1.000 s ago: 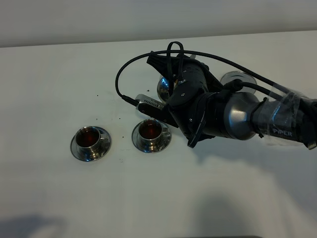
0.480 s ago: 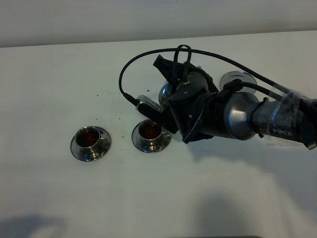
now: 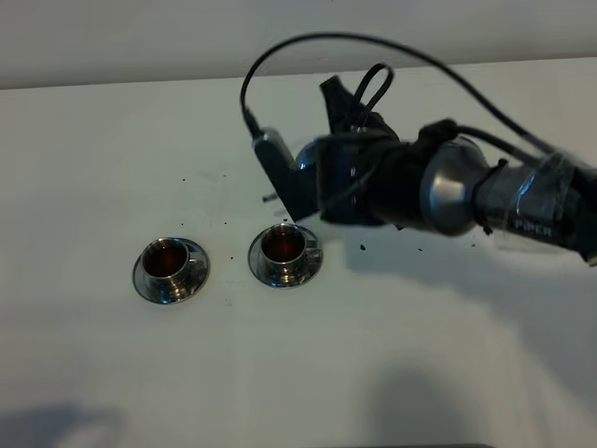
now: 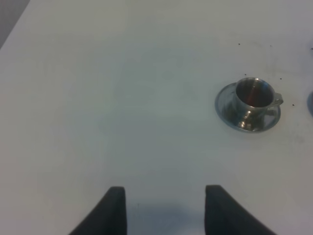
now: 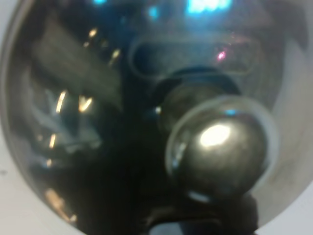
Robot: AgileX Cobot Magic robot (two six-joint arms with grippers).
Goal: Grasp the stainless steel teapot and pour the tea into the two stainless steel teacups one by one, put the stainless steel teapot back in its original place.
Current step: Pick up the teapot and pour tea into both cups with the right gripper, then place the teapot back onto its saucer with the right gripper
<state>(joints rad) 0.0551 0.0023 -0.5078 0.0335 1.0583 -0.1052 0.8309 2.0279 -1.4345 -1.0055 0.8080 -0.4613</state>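
Two stainless steel teacups stand on their saucers on the white table, the left one [image 3: 171, 264] and the right one [image 3: 284, 249], both holding dark tea. My right gripper [image 3: 322, 177] holds the stainless steel teapot [image 3: 305, 162] in the air behind and to the right of the right cup; the wrist hides most of it. In the right wrist view the teapot's lid and knob [image 5: 217, 147] fill the frame. The coaster disc is hidden behind the right arm. My left gripper [image 4: 165, 210] is open and empty, high over bare table, with the left cup [image 4: 252, 97] well ahead of it.
The right arm [image 3: 485, 201] and its cables [image 3: 308, 42] stretch across the table's right back part. Small dark specks [image 3: 362, 247] dot the white table [image 3: 84, 159] around the cups. The table's back edge meets a pale wall.
My right gripper has turned the teapot towards level, staying near the same spot. The cups have not moved.
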